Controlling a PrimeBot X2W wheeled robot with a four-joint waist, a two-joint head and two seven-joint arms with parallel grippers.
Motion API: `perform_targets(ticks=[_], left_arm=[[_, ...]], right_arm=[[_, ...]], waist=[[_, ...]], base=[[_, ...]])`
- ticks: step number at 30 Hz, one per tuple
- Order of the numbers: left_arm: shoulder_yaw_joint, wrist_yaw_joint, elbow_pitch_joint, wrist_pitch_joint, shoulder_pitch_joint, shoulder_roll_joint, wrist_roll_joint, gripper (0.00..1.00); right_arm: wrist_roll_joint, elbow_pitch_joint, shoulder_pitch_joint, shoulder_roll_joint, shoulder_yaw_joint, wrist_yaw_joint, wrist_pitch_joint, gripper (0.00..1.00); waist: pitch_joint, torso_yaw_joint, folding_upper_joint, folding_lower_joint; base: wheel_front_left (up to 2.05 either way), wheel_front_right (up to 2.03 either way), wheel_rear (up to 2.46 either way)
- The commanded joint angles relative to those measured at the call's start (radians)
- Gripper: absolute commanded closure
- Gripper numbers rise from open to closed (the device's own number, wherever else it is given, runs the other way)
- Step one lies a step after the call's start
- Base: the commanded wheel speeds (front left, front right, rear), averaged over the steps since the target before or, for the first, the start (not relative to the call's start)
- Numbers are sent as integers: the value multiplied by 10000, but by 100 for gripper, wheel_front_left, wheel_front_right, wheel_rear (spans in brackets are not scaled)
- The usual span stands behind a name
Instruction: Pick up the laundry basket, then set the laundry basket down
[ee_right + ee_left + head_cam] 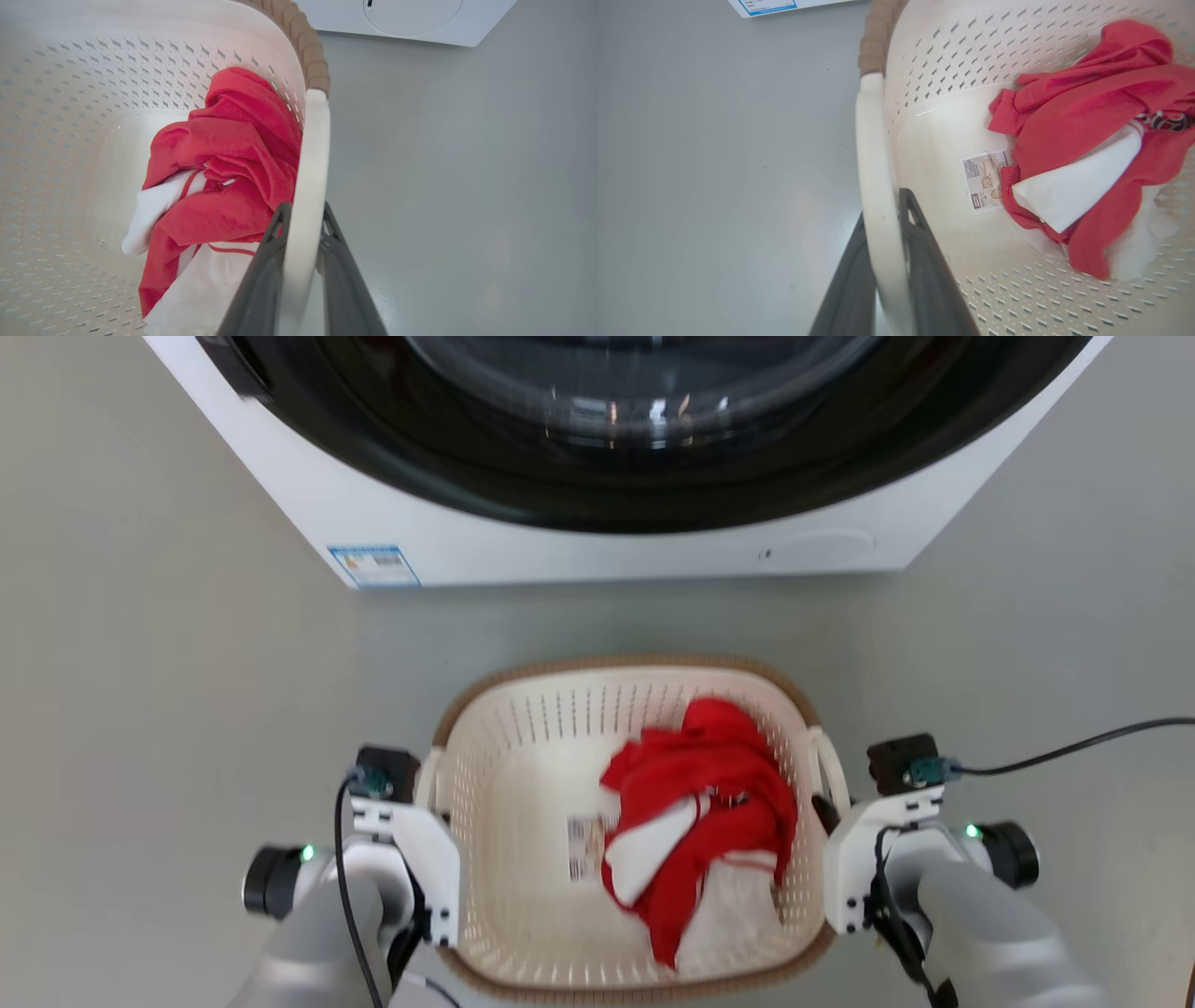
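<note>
The left gripper (883, 210) is closed narrowly on the white left handle (873, 140) of the laundry basket (523, 728), which is held between both arms just in front of the washing machine (579, 546). Red and white clothing (709, 775) is heaped inside. The right handle (312, 140) is clamped likewise by the right gripper (303, 210), its jaws almost together.

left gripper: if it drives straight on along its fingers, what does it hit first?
The left gripper is shut on the basket handle, so that first. Beyond it, likely the inner finger hits the basket wall and the outer the floor; depth unclear.
</note>
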Motion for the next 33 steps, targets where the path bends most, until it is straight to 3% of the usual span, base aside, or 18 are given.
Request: perform_targets(ticks=[1,23,33], left_arm=[[46,-137,-77,72,299,187,-124,100],[-1198,-158,-353,1246,2229,186,-1307,100],[-1567,-158,-389,1502,2396,185,-1556,100]], right_arm=[[104,-186,281,74,296,46,65,100],[1781,-684,1991,74,1717,46,1540,100],[2205,-847,2006,-48,2128,46,1810,100]], waist=[[-494,3,0,0],[-3788,-345,0,0],[-4199,-426,0,0]], base=[[0,0,0],[0,0,0],[0,0,0]])
